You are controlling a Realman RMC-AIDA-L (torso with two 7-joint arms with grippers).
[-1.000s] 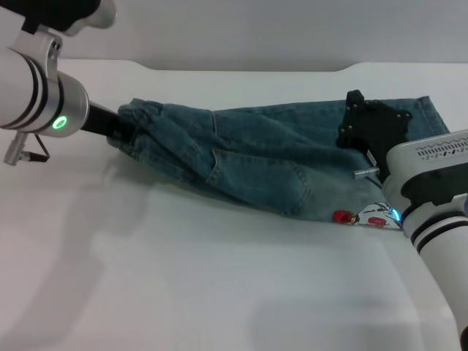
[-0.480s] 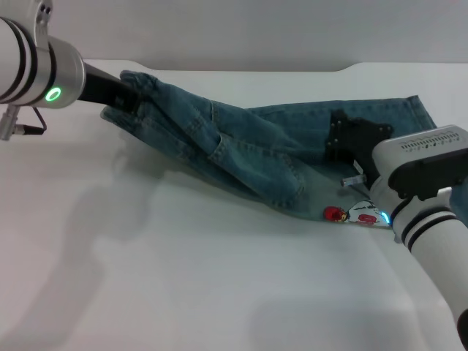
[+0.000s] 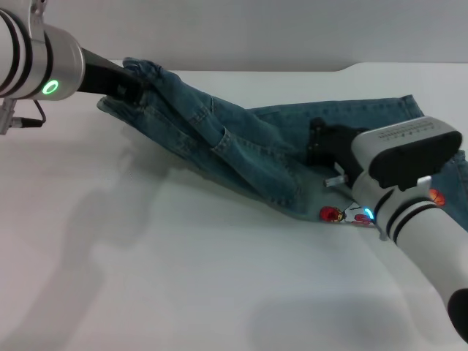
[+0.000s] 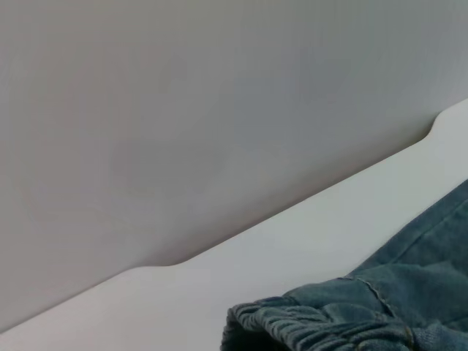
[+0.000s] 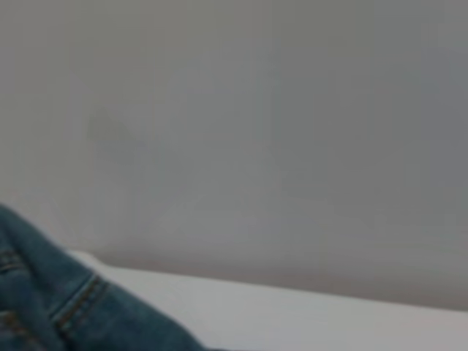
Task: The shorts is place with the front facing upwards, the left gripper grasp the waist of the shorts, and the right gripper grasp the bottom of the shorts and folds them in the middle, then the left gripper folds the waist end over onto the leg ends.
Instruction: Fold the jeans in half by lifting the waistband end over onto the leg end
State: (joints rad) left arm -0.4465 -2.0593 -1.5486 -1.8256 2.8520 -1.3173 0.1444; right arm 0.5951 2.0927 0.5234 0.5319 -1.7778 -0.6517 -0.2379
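The blue denim shorts (image 3: 241,150) stretch across the white table (image 3: 183,278) from upper left to right. My left gripper (image 3: 129,82) is shut on the gathered waist and holds it raised at the back left. That elastic waistband (image 4: 314,325) shows in the left wrist view. My right gripper (image 3: 327,150) is down on the middle of the shorts, shut on the fabric. A red and white print (image 3: 344,215) peeks out beneath the hem there. The right wrist view catches a stitched denim edge (image 5: 51,300).
The table's back edge (image 3: 292,70) meets a grey wall and has a step at the right. Another red patch (image 3: 437,195) shows beside my right forearm. Bare tabletop lies in front of the shorts.
My left gripper has lifted the waist up and toward the back. My right gripper has moved left across the shorts, so they bunch closer together.
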